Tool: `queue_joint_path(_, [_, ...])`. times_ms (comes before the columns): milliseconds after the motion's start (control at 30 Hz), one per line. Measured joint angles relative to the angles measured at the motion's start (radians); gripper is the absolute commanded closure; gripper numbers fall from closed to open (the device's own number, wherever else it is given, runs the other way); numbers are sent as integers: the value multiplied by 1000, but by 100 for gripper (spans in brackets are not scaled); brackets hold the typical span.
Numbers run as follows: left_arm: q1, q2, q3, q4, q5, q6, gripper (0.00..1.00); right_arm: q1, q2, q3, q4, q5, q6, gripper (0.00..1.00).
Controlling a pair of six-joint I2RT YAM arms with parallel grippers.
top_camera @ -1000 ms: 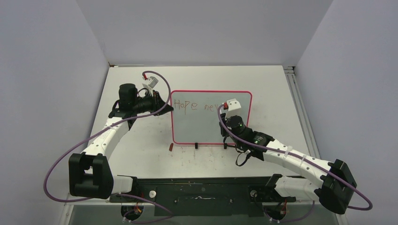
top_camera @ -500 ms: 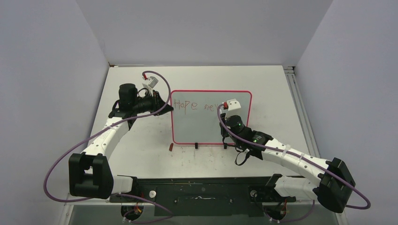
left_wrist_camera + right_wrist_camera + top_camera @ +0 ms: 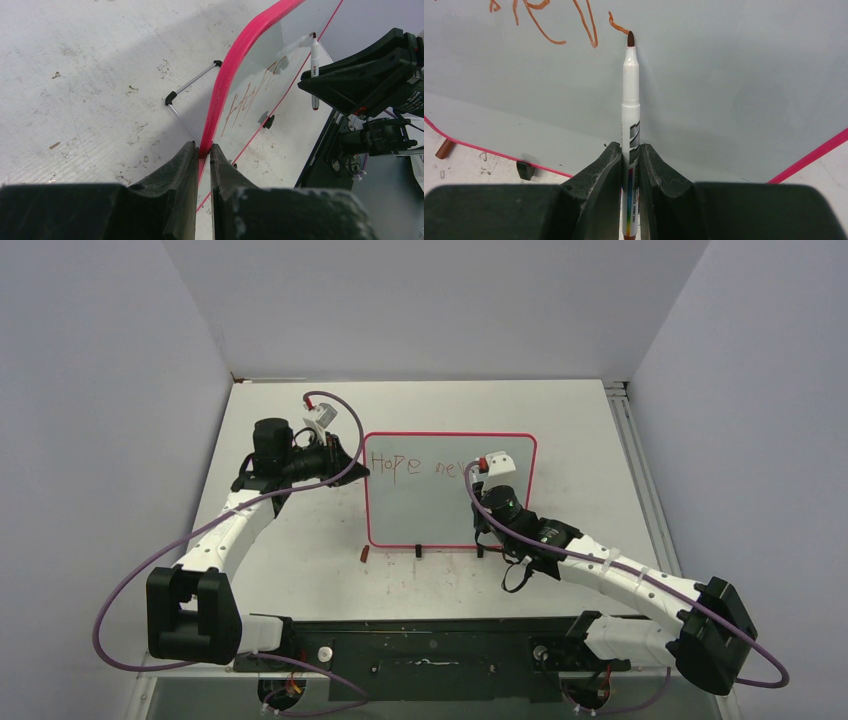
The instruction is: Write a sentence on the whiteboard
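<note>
The whiteboard (image 3: 420, 505) with its pink-red frame stands on the table. Reddish-brown letters reading "Hope nev" (image 3: 392, 463) run along its top line. My left gripper (image 3: 357, 464) is shut on the board's left frame edge (image 3: 220, 105). My right gripper (image 3: 484, 498) is shut on a white marker (image 3: 630, 115). The marker's brown tip (image 3: 630, 38) touches the board at the end of a short fresh stroke, just right of the "v" (image 3: 586, 25). The marker also shows in the left wrist view (image 3: 314, 70).
A small brown marker cap (image 3: 365, 553) lies on the table by the board's lower left corner, also in the right wrist view (image 3: 444, 148). Two black feet (image 3: 418, 548) prop the board. A wire stand (image 3: 192, 82) sits behind it. Grey walls enclose the table.
My right wrist has shifted slightly right along the top line with the marker. The left arm and the board have not moved.
</note>
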Motion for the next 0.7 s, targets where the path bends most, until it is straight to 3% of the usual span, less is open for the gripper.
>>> queue_joint_path(700, [0,0,0,-1,0,0,100,-21,13,25,0,3,-41,95])
